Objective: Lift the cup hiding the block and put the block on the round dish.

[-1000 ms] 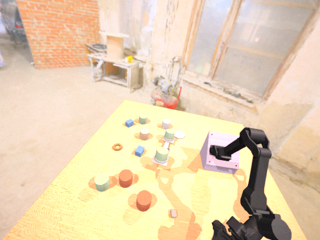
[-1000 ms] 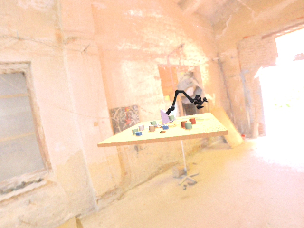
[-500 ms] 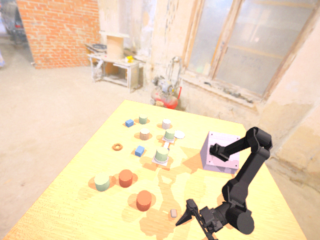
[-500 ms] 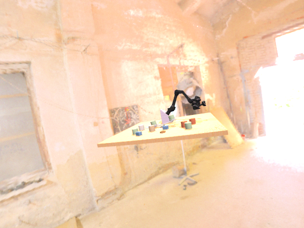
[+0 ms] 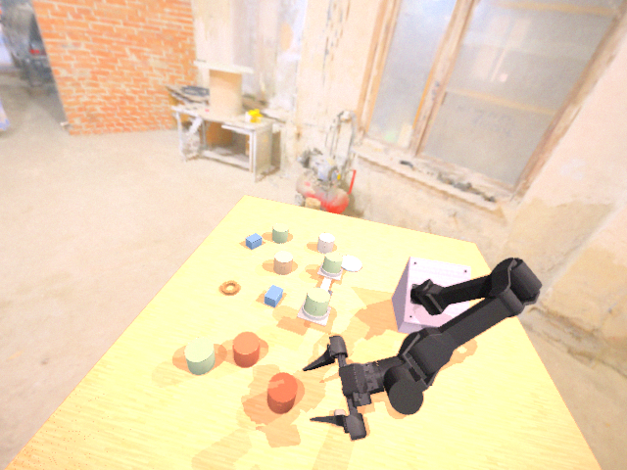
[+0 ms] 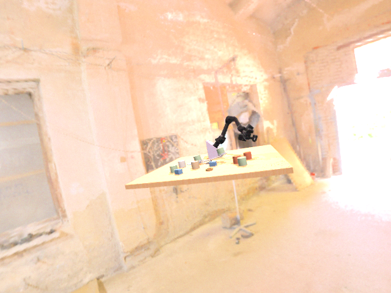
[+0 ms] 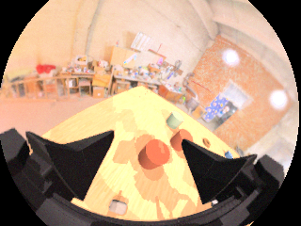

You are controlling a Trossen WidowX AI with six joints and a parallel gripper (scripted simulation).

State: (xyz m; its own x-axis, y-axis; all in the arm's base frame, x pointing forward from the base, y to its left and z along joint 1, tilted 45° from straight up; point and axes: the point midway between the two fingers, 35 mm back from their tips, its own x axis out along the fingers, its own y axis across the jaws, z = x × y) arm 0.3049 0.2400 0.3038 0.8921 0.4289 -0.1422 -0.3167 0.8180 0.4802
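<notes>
Two identical pale green cups stand upright on the end plates of a small balance [image 5: 325,286]: the near cup [image 5: 316,302] [image 6: 220,151] and the far cup [image 5: 332,262] [image 6: 197,157]. Which end is lower I cannot tell. No block shows under either. The white round dish [image 5: 352,263] lies beside the far cup, with nothing on it. My gripper [image 5: 307,395] [image 7: 150,138] is open and empty, well above the table, away from the balance. In the wrist view a red cylinder [image 7: 157,152] shows beyond and between the fingers.
Red cylinders [image 5: 246,349] [image 5: 281,392] and a green one [image 5: 200,356] stand near the gripper; a small grey block [image 7: 118,206] lies below. Blue blocks [image 5: 273,296] [image 5: 253,241], an orange ring [image 5: 222,287] and several cylinders surround the balance. The lilac arm base [image 5: 402,304] stands right.
</notes>
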